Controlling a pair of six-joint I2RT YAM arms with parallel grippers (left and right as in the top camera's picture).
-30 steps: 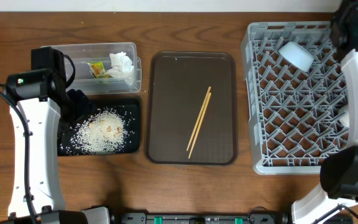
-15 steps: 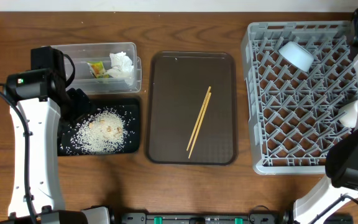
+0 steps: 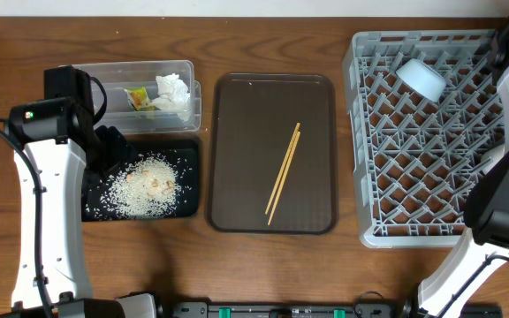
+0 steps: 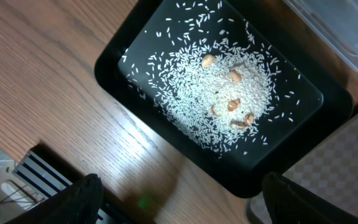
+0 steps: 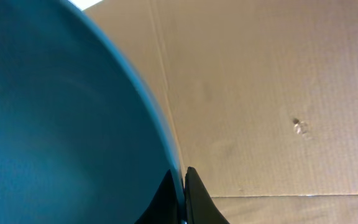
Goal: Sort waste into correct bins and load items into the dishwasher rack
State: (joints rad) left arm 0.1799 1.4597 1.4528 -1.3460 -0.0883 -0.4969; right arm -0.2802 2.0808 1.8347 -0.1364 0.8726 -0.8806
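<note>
Blue plate [image 5: 61,124] between right fingers [image 5: 199,198]

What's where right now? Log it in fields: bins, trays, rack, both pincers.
clear tub: wrapper and tissue inside
black tray: rice piled in it
brown tray: chopsticks lying on it
rack: white cup among the pegs
left pincer: open, over the black tray
right pincer: shut on dark blue plate

Brown serving tray [image 3: 237,177] lies flat mid-scene on wooden table [image 3: 272,35]. Cardboard sheet [image 5: 260,93] seen in right wrist view.
</note>
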